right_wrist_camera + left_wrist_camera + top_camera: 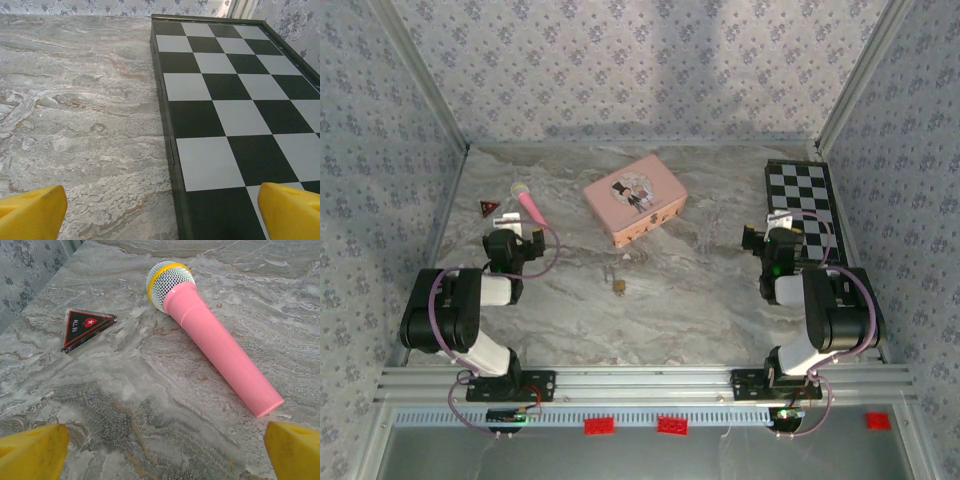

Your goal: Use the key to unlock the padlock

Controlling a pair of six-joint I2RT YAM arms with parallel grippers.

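Padlock: a tiny brass-coloured padlock (619, 286) lies on the bare tabletop (700, 290), on the near side of the pink tin (635, 203) and apart from it.
Key: a faint thin shape just on the tin side of the padlock may be the key or the shackle; it is too small to tell.
Handling: I would judge it light, rigid and slick, likely to skate or spin when nudged. Take it across the flat sides of the body, leaving the keyhole end free.
Left gripper (160, 450): spread wide and empty, left of the tin, facing a pink microphone (215, 340) and a small triangular poker marker.
Right gripper (160, 210): spread wide and empty, right of the tin, at the edge of a chessboard (240, 100).
Surface: smooth grey marbled tabletop that looks hard and offers little grip.
Room: flowered wallpaper panels on three sides, with metal corner posts.
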